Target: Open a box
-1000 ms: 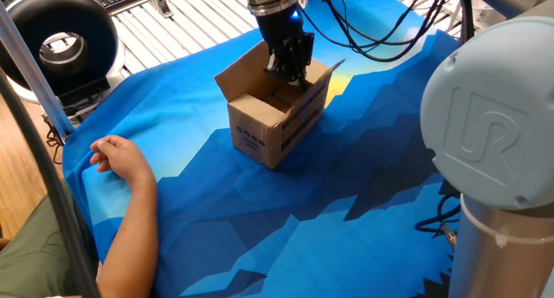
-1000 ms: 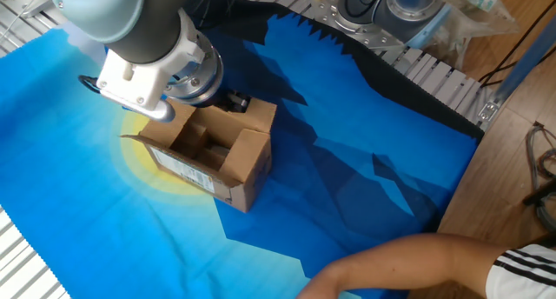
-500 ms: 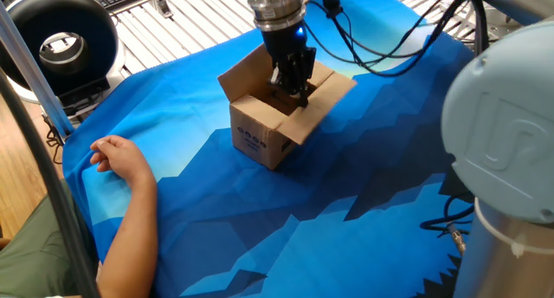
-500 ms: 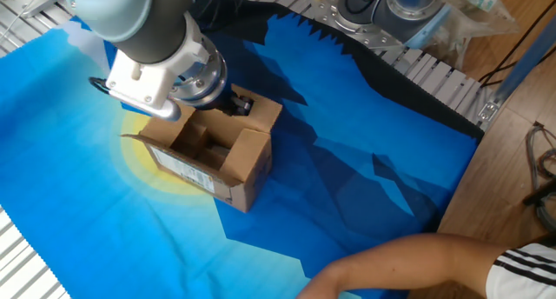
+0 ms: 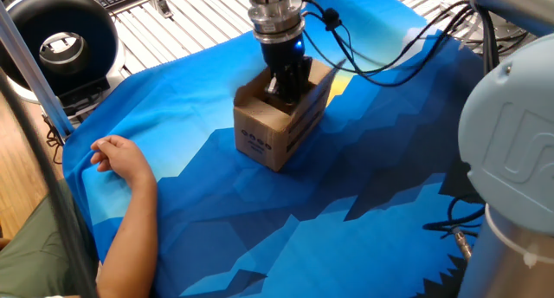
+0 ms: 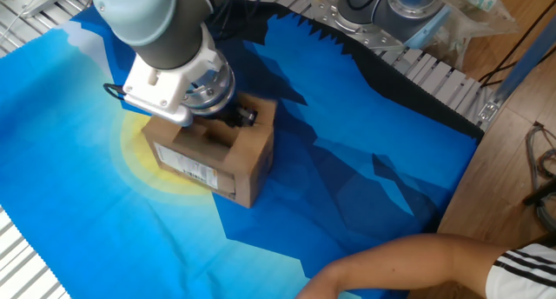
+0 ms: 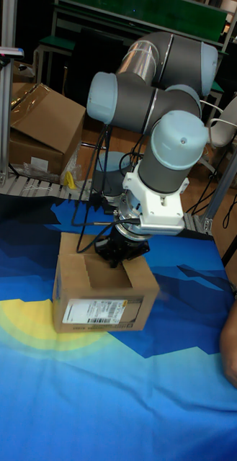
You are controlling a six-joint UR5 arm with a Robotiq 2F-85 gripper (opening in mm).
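Note:
The box (image 5: 275, 129) is a small brown carton with dark print on its side, standing on the blue cloth (image 5: 346, 185). It also shows in the other fixed view (image 6: 217, 160) and in the tall view (image 7: 104, 299), where a white barcode label faces the camera. Its top is open and the flaps stand close to the walls. My gripper (image 5: 289, 80) reaches down into the open top at the far side (image 6: 228, 118) (image 7: 122, 253). The fingertips are hidden by the carton walls, so their gap cannot be seen.
A person's hand (image 5: 117, 155) rests on the cloth left of the box, and a forearm (image 6: 391, 260) lies along the near edge. A black round device (image 5: 61, 34) stands at the back left. A large cardboard carton (image 7: 39, 130) sits behind the table.
The flaps that splayed outward half a second ago now stand in close to the box. The gripper has shifted slightly and sits lower in the opening.

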